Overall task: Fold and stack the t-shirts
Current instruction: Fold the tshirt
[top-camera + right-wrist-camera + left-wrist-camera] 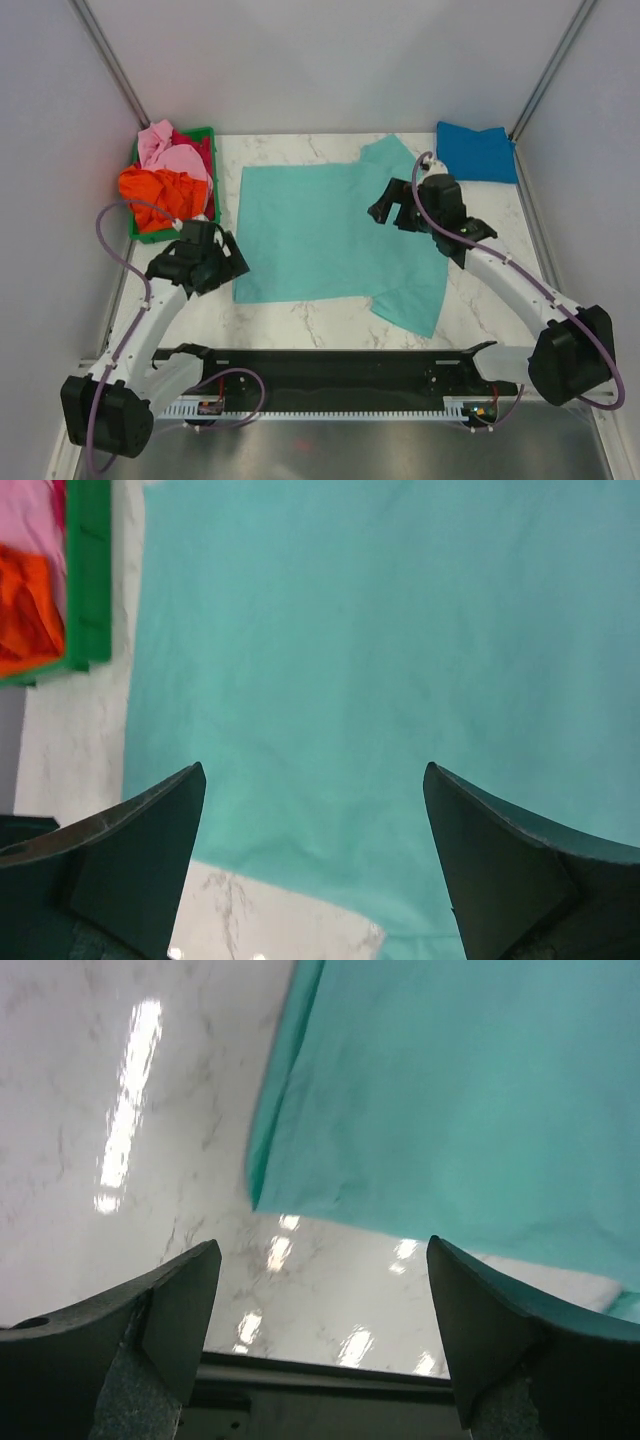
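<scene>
A mint-teal t-shirt (330,230) lies spread flat in the middle of the table, one sleeve at the back and one at the front right. A bright blue t-shirt (478,150) lies folded at the back right corner. Orange (160,192), pink (170,152) and red shirts are heaped in the crate. My left gripper (236,266) is open and empty just off the teal shirt's front left corner (262,1185). My right gripper (386,212) is open and empty, above the teal shirt's right part (350,660).
A green plastic crate (209,135) stands at the back left; it also shows in the right wrist view (90,580). Grey walls and metal posts close in the table. A black base rail (330,365) runs along the near edge.
</scene>
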